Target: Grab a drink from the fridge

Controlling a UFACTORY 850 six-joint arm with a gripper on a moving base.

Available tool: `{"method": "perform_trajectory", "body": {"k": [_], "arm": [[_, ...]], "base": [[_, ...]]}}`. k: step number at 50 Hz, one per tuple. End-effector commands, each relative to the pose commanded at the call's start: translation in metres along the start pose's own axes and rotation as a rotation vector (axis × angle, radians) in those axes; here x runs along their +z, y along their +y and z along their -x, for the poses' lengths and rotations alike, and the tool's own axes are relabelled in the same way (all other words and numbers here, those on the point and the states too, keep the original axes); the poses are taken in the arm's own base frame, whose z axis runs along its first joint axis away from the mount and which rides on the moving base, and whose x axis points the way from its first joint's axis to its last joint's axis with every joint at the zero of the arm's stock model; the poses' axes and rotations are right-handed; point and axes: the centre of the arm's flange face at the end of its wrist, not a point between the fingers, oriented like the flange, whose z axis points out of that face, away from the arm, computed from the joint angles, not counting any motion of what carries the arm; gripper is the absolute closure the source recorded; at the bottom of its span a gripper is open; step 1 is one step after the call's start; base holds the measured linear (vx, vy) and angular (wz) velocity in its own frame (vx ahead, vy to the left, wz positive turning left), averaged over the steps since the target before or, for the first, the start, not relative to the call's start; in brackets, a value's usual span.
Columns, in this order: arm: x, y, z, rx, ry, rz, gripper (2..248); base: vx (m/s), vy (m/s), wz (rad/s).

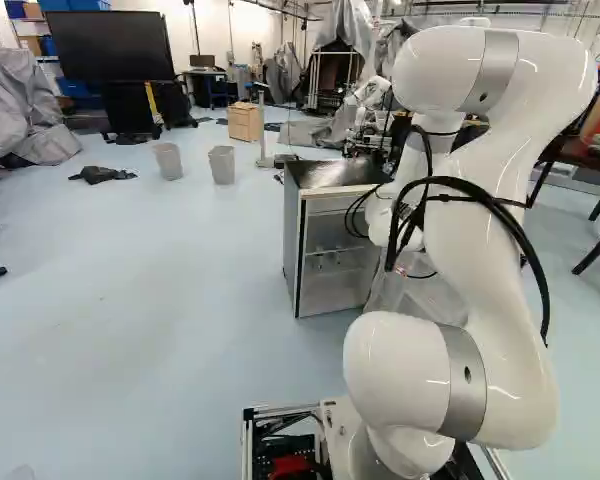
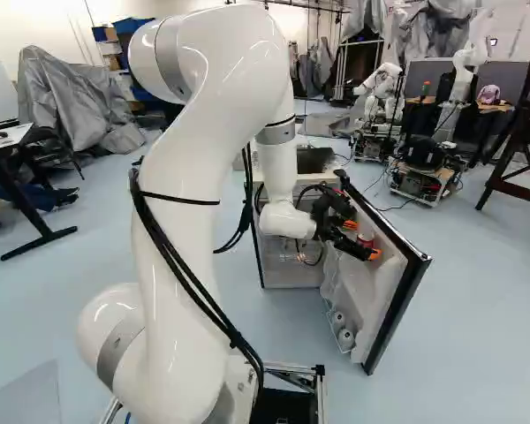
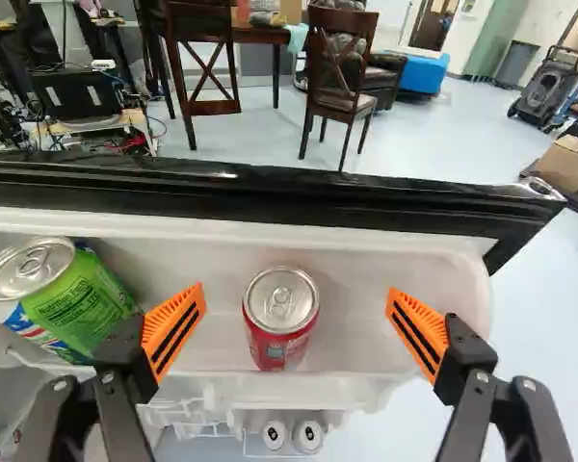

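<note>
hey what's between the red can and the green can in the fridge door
In the wrist view, one orange pad of the open gripper shows between the green can and the red can, with white door shelf visible beside it.

No legible text, brands, numbers or signs.

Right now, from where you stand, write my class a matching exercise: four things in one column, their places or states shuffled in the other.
1. Red metal can
2. Partly green metal can
3. Orange-padded black gripper
4. Black-edged white fridge door

A. fingers apart, gripping nothing
B. between the gripper's fingers
C. swung open
D. beside the gripper, outside its fingers

Pairs: 1-B; 2-D; 3-A; 4-C
</note>
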Motion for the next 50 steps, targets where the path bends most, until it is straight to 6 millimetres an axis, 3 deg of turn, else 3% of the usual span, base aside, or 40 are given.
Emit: {"method": "perform_trajectory", "body": {"k": [50], "arm": [[0.0049, -0.0013, 0.0079, -0.011, -0.010, 0.005, 3]], "base": [[0.000, 0.000, 0.000]]}}
